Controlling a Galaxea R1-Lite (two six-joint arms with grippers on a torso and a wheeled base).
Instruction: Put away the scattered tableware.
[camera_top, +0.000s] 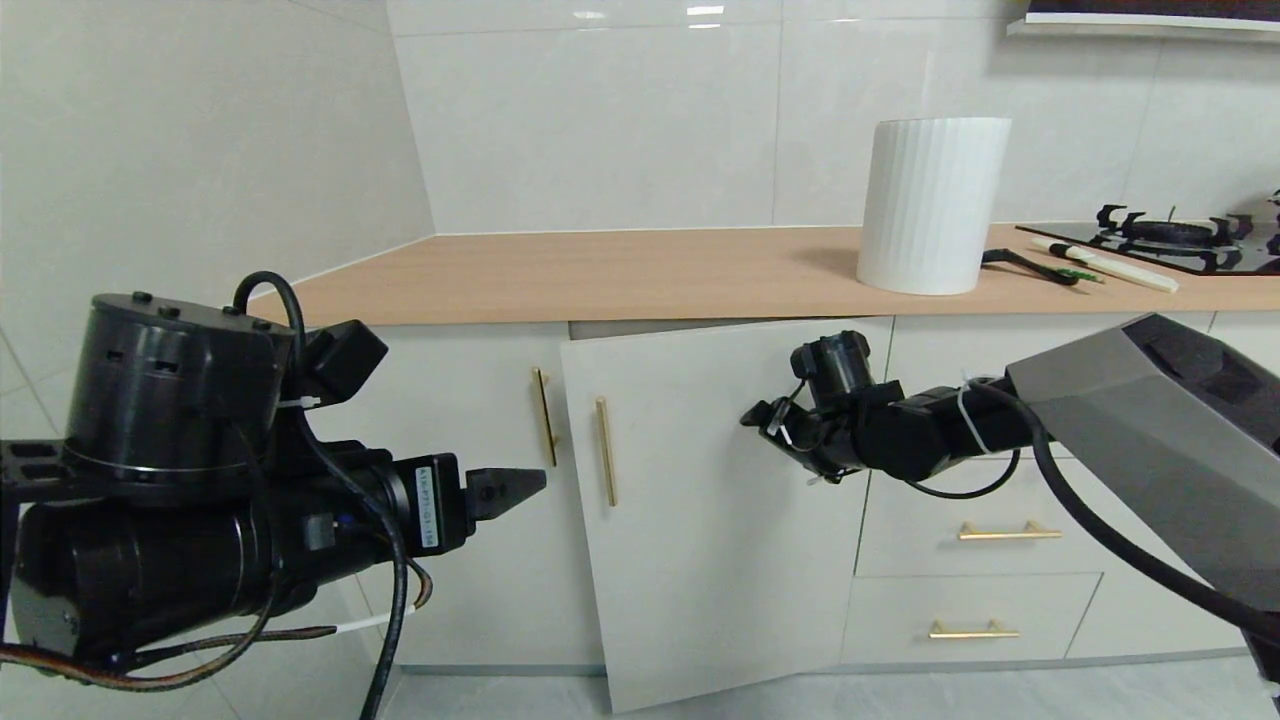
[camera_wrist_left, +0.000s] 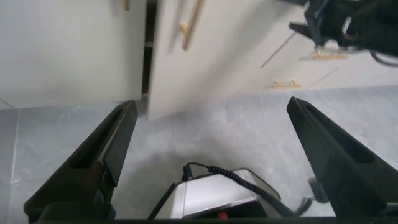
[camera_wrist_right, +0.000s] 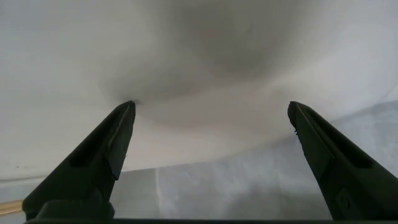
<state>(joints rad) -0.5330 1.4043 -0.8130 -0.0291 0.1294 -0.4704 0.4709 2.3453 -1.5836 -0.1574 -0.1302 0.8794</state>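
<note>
Left end effector (camera_top: 528, 486) apart, right end effector (camera_top: 757, 416) apart before ajar cabinet door (camera_top: 700, 570), white canister (camera_top: 932, 205) beside utensils (camera_top: 1075, 263) on counter (camera_top: 620, 272).

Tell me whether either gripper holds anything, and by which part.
Nothing held: left gripper and right gripper are both open and empty, the right one facing the cabinet door.

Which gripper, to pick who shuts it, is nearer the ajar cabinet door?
Right. The right gripper is close before the cabinet door; the left gripper hangs farther back, on its handle side.
</note>
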